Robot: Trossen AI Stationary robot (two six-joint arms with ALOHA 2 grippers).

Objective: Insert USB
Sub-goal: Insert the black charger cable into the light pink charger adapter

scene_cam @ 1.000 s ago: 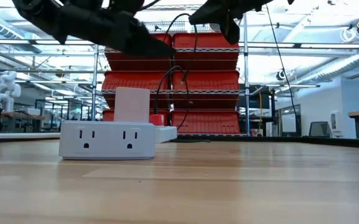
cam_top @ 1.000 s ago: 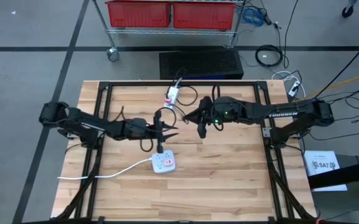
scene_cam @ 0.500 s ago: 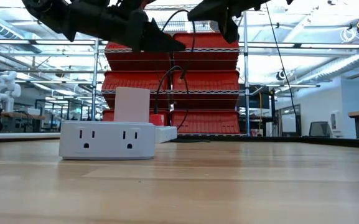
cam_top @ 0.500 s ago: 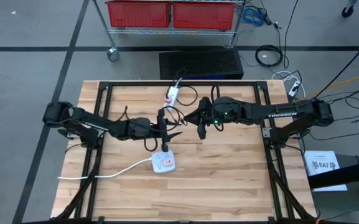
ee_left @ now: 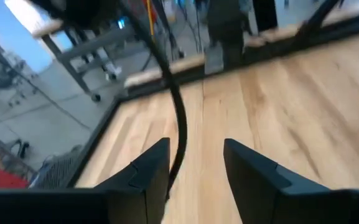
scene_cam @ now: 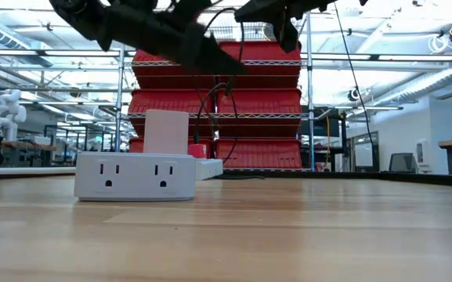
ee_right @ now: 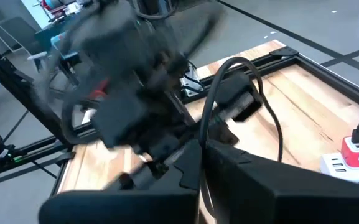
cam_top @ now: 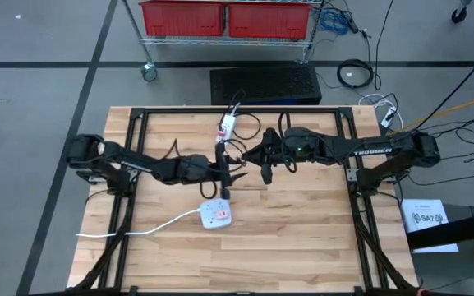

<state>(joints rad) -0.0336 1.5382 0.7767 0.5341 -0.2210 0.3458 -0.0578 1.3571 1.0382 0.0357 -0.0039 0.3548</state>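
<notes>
Black USB cable (ee_left: 178, 134) runs between your left gripper's (ee_left: 195, 163) parted fingers (ee_left: 249, 168) without being pinched, while your right gripper (cam_top: 267, 174) stays shut nearby, above the table.

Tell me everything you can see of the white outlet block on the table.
The white outlet block is a squarish plastic box lying flat on the wooden table, with a red patch on top. The low view shows two sockets on its side. A white cord runs from it toward the table's left edge. Neither gripper touches it.
</notes>
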